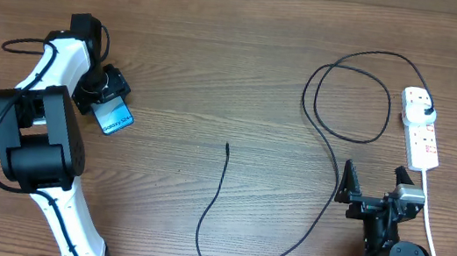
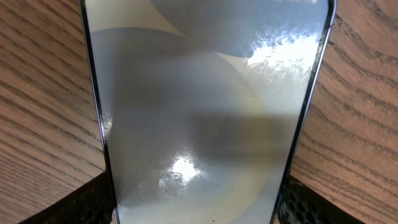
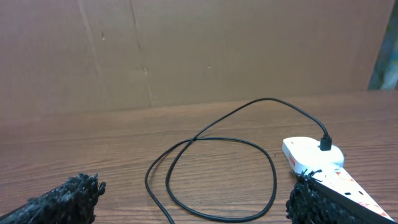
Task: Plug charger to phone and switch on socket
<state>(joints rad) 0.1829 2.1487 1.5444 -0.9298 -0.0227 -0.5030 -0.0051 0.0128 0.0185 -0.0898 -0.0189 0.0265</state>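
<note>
Two claws: left claw (image 2: 194, 208) apparently pinching phone (image 1: 114, 117) by its edges at nine o'clock, right claw (image 1: 374, 184) spread, empty, at five o'clock. Hold phone level, port turned toward charger tip (image 1: 227, 146) at its three o'clock.

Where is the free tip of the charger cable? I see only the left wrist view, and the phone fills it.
Observer: The cable tip lies on the bare table, to the right of the phone and well apart from it.
Operator: Is the other end in the power strip?
Observer: Yes, the white plug adapter sits in the far outlet of the white power strip.
Operator: And the right pincer?
Observer: The right pincer is open and empty, beside the near end of the strip. The cable passes just to its left.
</note>
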